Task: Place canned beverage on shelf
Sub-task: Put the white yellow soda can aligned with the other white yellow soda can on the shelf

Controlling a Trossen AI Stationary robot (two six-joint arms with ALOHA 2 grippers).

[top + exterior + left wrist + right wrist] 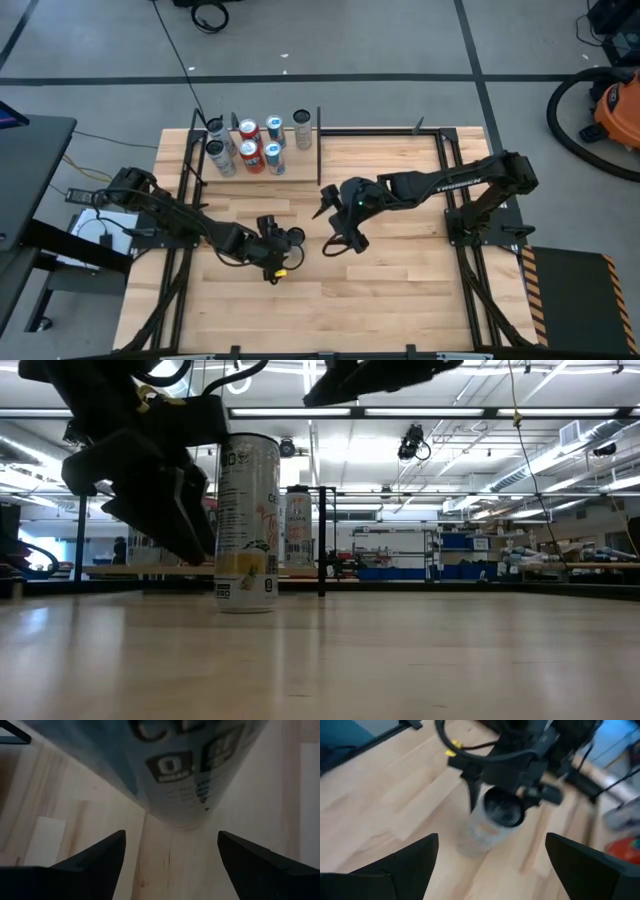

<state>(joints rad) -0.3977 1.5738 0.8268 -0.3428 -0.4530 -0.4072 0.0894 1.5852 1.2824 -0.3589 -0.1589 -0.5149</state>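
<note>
A tall pale beverage can point(247, 525) stands upright on its base on the tabletop; it also shows in the high view point(292, 238). My left gripper point(280, 248) is open right at the can, coming steeply down from the table's left. Its fingers point(107, 852) stand apart to either side of the can's lower part point(185, 795), with a gap showing on both sides. My right gripper point(333, 224) is open and empty above the table, just right of the can. The shelf point(290, 172), a pale panel edged by black rods at the far left, holds several upright cans.
Several cans point(250, 145) crowd the shelf's left and middle, and black upright rods point(319, 125) stand at its edges. The right arm point(450, 185) reaches in from the table's right. Bare wood point(400, 300) lies toward the near edge.
</note>
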